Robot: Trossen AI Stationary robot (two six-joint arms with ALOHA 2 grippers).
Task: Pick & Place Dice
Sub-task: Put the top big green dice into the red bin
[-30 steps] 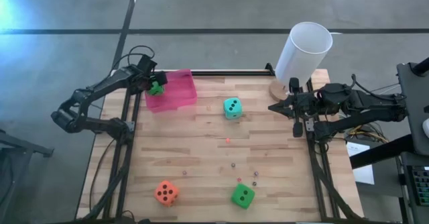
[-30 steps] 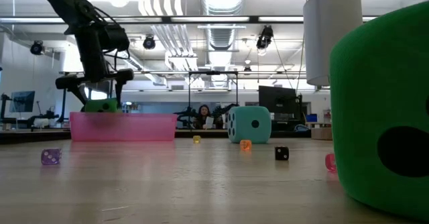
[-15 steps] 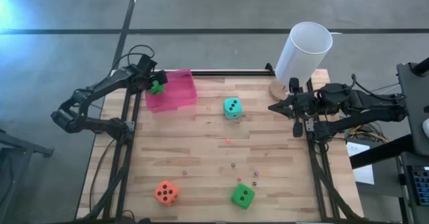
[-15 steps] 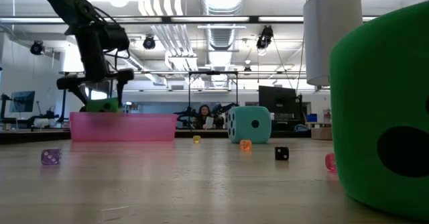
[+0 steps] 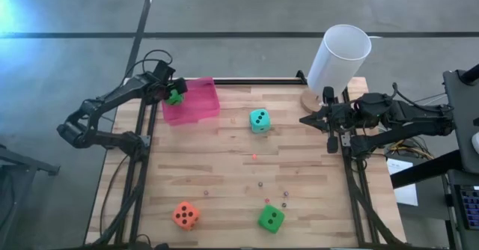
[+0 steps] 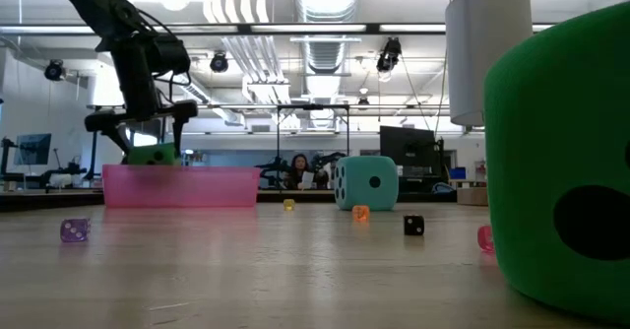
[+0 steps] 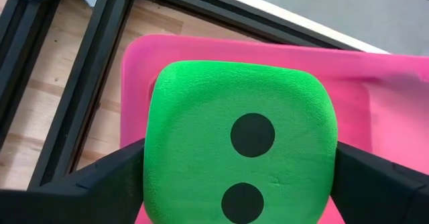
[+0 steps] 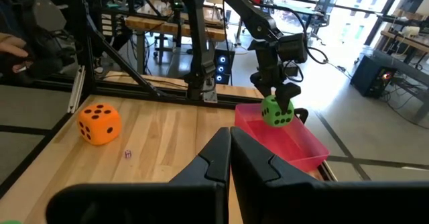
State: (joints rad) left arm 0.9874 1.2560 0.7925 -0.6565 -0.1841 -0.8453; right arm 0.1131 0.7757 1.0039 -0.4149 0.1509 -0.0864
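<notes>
My left gripper (image 5: 174,96) holds a bright green die (image 7: 240,157) above the pink tray (image 5: 191,100) at the table's far left; it also shows in the low view (image 6: 150,154) and the right wrist view (image 8: 276,110). A teal die (image 5: 259,120) rests on the table's far middle. An orange die (image 5: 185,215) and a second green die (image 5: 271,218) rest near the front edge. My right gripper (image 5: 331,141) is shut and empty at the table's right edge. My left gripper pinches the green die by two opposite sides (image 7: 153,177) between its two fingers. The fingers come from above, pointing down. The die hangs lifted over the tray's left part, its lower part about level with the tray's rim (image 6: 177,171).
A tall white cup (image 5: 338,59) stands on a round wooden coaster at the far right corner. Several tiny dark and coloured dice (image 5: 262,183) lie on the wooden table between the big dice. Black frame rails run along the table's left and right sides.
</notes>
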